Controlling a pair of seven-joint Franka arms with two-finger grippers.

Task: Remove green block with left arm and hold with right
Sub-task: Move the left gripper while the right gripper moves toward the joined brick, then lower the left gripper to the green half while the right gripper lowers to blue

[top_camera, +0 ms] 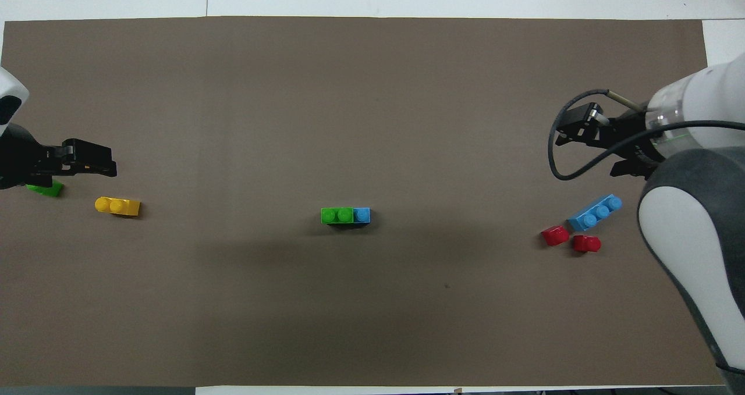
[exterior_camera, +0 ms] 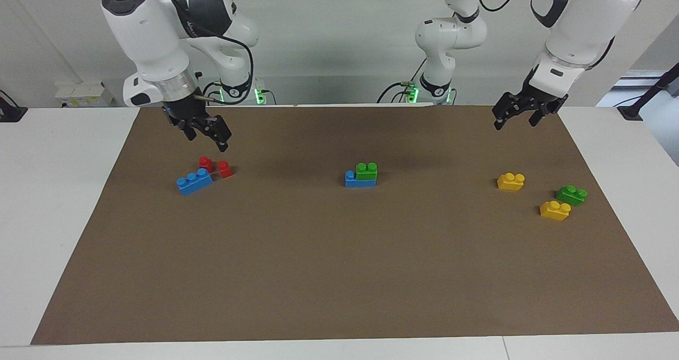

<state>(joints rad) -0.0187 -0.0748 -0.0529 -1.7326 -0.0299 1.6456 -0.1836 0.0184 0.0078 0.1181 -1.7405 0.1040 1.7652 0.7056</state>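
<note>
A green block [exterior_camera: 367, 170] sits on top of a blue brick [exterior_camera: 350, 180] at the middle of the brown mat; both also show in the overhead view, the green block [top_camera: 336, 215] and the blue brick [top_camera: 362, 215]. A second green block [exterior_camera: 571, 194] lies loose at the left arm's end, half hidden under the arm in the overhead view [top_camera: 46, 190]. My left gripper [exterior_camera: 514, 124] hangs open and empty above the mat, over the spot by the yellow bricks. My right gripper [exterior_camera: 208, 142] hangs open and empty above the red bricks.
Two yellow bricks [exterior_camera: 511, 181] [exterior_camera: 555, 210] lie by the loose green block. At the right arm's end lie a long blue three-stud brick [exterior_camera: 194, 182] and two red bricks [exterior_camera: 206, 163] [exterior_camera: 225, 169]. The brown mat [exterior_camera: 339, 270] covers the white table.
</note>
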